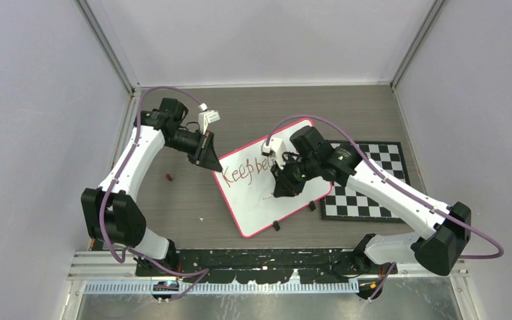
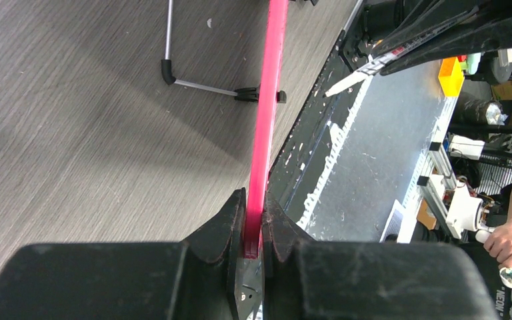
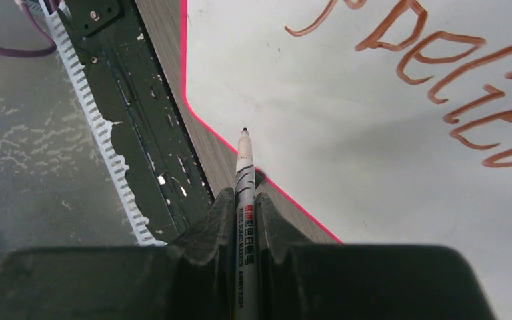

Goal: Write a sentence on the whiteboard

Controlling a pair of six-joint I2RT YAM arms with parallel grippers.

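The whiteboard (image 1: 260, 200) with its red-pink rim is held tilted above the table centre. Brownish-red words (image 1: 247, 168) reading "Keep beli…" run along its upper part; they also show in the right wrist view (image 3: 440, 80). My left gripper (image 1: 215, 165) is shut on the board's left corner; the left wrist view shows the rim (image 2: 267, 133) clamped edge-on between the jaws (image 2: 253, 220). My right gripper (image 1: 281, 190) is shut on a white marker (image 3: 245, 180), tip (image 3: 244, 130) hovering over the board's blank lower area near its rim.
A black-and-white checkered board (image 1: 367, 180) lies right of the whiteboard, partly under my right arm. A small red-brown cap (image 1: 169, 177) lies on the table at left. The black base rail (image 1: 260, 263) runs along the near edge.
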